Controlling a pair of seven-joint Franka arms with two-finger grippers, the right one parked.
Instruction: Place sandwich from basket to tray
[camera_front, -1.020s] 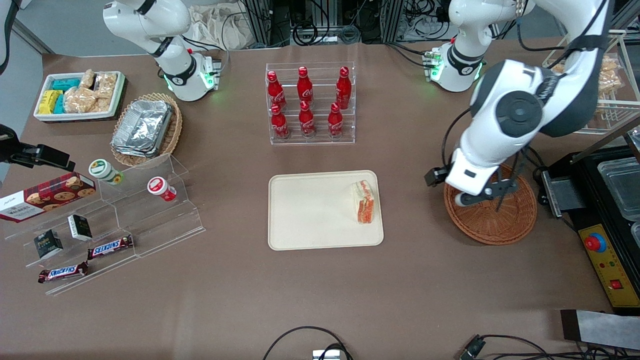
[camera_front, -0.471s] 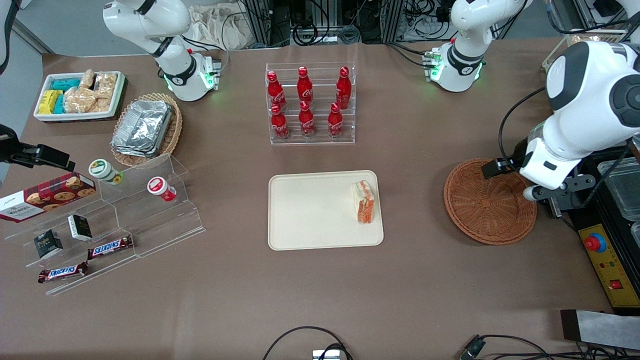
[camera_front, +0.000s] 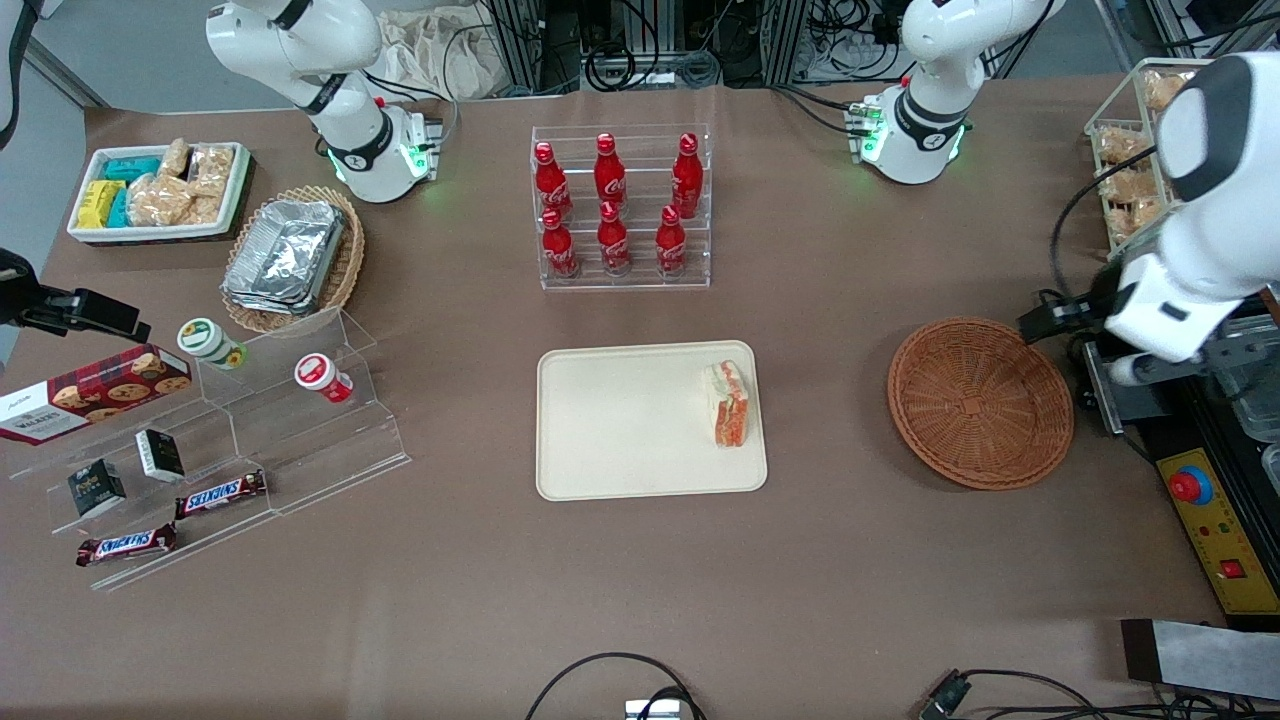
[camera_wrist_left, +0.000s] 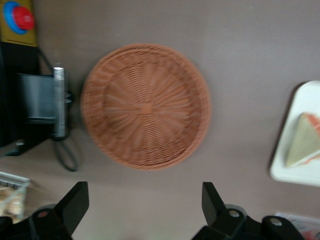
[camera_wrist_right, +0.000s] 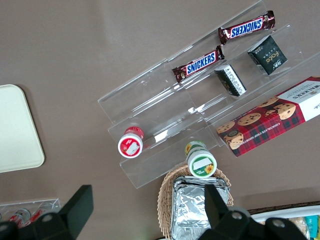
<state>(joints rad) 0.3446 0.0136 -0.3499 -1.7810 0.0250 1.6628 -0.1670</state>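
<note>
1. Resting on the tray, at its 3 o'clock edge, the sandwich looks delivered.
2. The basket lies empty.
3. The gripper, jaws spread and empty, has retreated past the basket's 3 o'clock rim; only parking remains.

Six red Coca-Cola bottles in clear rack; Snickers bars, Walkers cookie box on acrylic steps.

Even, bright overhead light with soft shadows; the left wrist view is motion-blurred, the front view sharp.
</note>
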